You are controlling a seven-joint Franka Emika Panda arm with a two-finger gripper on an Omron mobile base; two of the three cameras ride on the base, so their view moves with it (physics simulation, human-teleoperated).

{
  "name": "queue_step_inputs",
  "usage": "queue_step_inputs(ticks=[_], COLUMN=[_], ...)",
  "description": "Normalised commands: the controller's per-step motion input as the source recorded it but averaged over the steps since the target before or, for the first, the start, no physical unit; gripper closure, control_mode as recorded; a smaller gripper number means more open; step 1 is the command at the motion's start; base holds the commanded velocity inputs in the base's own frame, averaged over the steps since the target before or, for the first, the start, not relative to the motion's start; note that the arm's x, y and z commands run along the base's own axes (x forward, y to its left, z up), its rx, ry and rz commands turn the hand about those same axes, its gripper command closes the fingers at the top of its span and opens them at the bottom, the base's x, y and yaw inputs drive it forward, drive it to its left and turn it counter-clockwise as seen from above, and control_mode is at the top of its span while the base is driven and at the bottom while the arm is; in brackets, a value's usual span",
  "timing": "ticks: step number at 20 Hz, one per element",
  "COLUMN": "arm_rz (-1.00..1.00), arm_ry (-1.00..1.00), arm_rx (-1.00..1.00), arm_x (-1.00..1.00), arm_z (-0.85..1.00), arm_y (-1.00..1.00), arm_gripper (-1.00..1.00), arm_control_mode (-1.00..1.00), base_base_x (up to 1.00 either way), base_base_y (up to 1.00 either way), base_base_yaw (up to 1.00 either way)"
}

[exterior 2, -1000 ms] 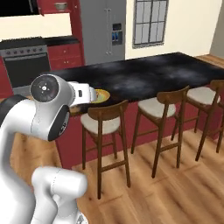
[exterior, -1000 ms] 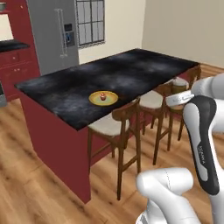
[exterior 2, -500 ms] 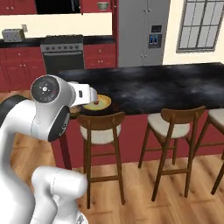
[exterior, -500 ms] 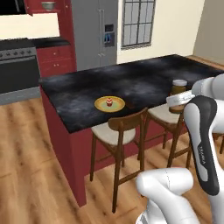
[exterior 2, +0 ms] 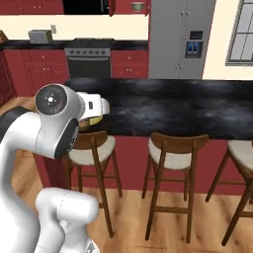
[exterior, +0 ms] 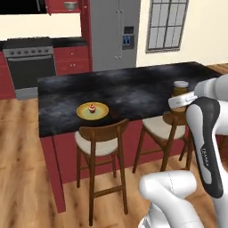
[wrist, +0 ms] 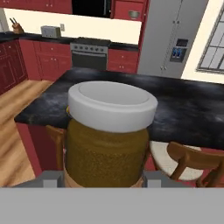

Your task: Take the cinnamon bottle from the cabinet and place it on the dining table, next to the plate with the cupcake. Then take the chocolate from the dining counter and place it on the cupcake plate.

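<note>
My gripper (exterior: pixel 181 101) is shut on the cinnamon bottle (exterior: pixel 180 89), a tan-brown jar with a pale cap, held upright short of the dining table (exterior: pixel 133 89). Seen from the hand, the cinnamon bottle (wrist: pixel 109 131) stands large between the fingertips of the gripper (wrist: pixel 105 177), with the black-topped dining table (wrist: pixel 188 109) beyond it. The yellow plate (exterior: pixel 92 111) with the small red-topped cupcake (exterior: pixel 92 107) lies near the table's front left corner, beyond the jar. Red wall cabinets (wrist: pixel 131 8) hang at the back. The chocolate is out of view.
Wooden stools (exterior: pixel 100 138) (exterior: pixel 164 124) (exterior 2: pixel 178 148) stand along the table's near side. A range (exterior: pixel 29 67) and a steel fridge (exterior: pixel 113 33) line the back wall. A toaster (wrist: pixel 50 31) sits on the far worktop. Wood floor spreads left of the island.
The whole picture has shifted: the base has swung round, so the island now lies broadside and the range has come into view. The jar stays in the grip.
</note>
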Motion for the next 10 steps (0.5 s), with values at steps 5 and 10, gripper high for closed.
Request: queue_step_inputs(ticks=[5,10], arm_rz=[0.0,0.0], arm_ry=[0.0,0.0], arm_rx=[0.0,0.0], arm_x=[0.0,0.0], arm_z=[0.0,0.0], arm_y=[0.0,0.0], arm_gripper=[1.0,1.0], arm_control_mode=[1.0,1.0], base_base_x=[0.55,0.64], base_base_y=[-0.53,-0.55], base_base_yaw=[0.31,0.4])
